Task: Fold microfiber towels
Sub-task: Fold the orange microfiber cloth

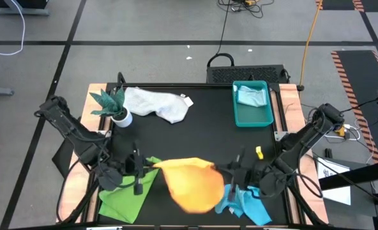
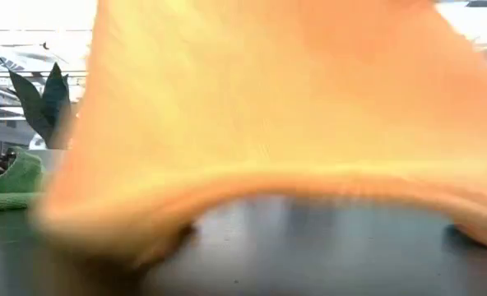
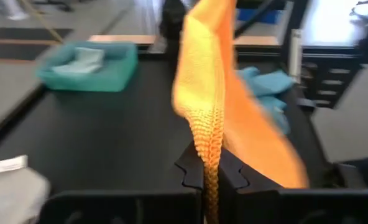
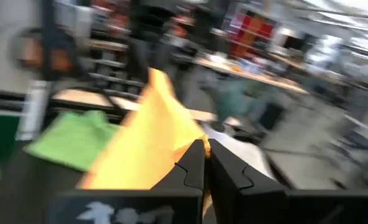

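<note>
Two grippers are pinched on the orange towel (image 1: 192, 185), one at each end: the left gripper (image 1: 140, 171) and the right gripper (image 1: 230, 171), both with fingers pressed together on a bunched corner. The towel is held lifted and sagging over the front middle of the table (image 1: 202, 121), above the lime green towel (image 1: 125, 195) on the left and the bright blue towel (image 1: 249, 204) on the right. The step in hand is judged to be spreading before the fold. It is best done with both corners kept level and drawn apart until the sag is gone, then laid flat on bare table, clear of the other towels. The white towel (image 1: 157, 103) and the tray (image 1: 253, 118) with the pale blue towel (image 1: 251, 96) are left well apart.
</note>
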Controlling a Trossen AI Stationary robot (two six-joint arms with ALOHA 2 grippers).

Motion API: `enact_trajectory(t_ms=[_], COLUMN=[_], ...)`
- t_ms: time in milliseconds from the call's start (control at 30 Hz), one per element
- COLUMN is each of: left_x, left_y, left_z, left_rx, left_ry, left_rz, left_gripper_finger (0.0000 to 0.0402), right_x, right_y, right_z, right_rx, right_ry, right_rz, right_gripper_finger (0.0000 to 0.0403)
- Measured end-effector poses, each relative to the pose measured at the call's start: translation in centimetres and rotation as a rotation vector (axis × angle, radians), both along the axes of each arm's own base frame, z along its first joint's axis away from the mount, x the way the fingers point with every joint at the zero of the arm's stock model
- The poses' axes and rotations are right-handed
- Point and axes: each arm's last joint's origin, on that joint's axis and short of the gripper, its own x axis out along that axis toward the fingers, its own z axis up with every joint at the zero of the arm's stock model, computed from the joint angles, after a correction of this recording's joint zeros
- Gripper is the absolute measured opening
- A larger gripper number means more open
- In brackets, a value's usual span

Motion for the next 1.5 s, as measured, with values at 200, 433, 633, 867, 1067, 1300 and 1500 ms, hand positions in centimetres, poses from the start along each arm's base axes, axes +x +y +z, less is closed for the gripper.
enact_trajectory(t_ms=[200, 433, 633, 867, 1067, 1300, 1500], left_x=[-0.6, -1.1, 0.2, 1.7, 4.1, 6.7, 6.3], left_y=[-2.0, -3.4, -0.7, 4.9, 7.5, 8.5, 8.0], left_z=[0.7, 2.9, 1.3, -2.3, -5.1, -8.6, -8.3], left_rx=[-0.172, -0.213, -0.099, 0.064, 0.166, 0.244, 0.181], left_ry=[0.019, -0.169, -0.059, 0.133, 0.257, 0.412, 0.444], left_rz=[-0.302, -0.452, -0.167, 0.383, 0.549, 0.580, 0.509], left_gripper_finger=[0.0022, 0.0006, 0.0018, 0.0009, 0.0026, 0.0006, 0.0018], right_x=[-0.5, -1.7, -1.5, 0.2, 0.7, 0.9, 0.4], right_y=[1.9, 3.0, 1.0, -3.3, -8.6, -12.7, -11.8], right_z=[0.7, 3.2, 3.1, -3.3, -9.9, -12.9, -11.2], right_rx=[0.139, 0.178, 0.046, -0.090, -0.121, -0.149, -0.171], right_ry=[-0.026, -0.223, -0.172, -0.003, 0.101, 0.188, 0.156], right_rz=[0.416, 0.560, 0.112, -0.277, -0.449, -0.497, -0.358], right_gripper_finger=[0.0001, 0.0001, 0.0001, 0.0001, 0.0001, 0.0001, 0.0001])
